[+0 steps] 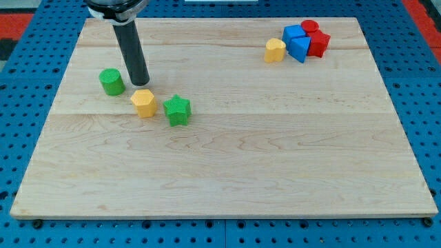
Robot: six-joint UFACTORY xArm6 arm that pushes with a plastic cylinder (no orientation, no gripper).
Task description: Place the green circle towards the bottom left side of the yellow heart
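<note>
On the wooden board (227, 172), upper left: rod tip (140, 84), no gripper fitted, between green circle (111, 81) and yellow heart (144, 102). Advised: circle behind, push down-left of heart. Count: two green (circle, star (177, 109)), two yellow, two blue, two red, far right cluster (300, 41).

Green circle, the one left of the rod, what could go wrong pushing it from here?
My tip sits between the green circle and the yellow heart, nearly touching the yellow hexagon, so moving off may knock the hexagon away. A displaced hexagon would likely hit the green star beside it. The circle also lies near the board's left edge.
</note>
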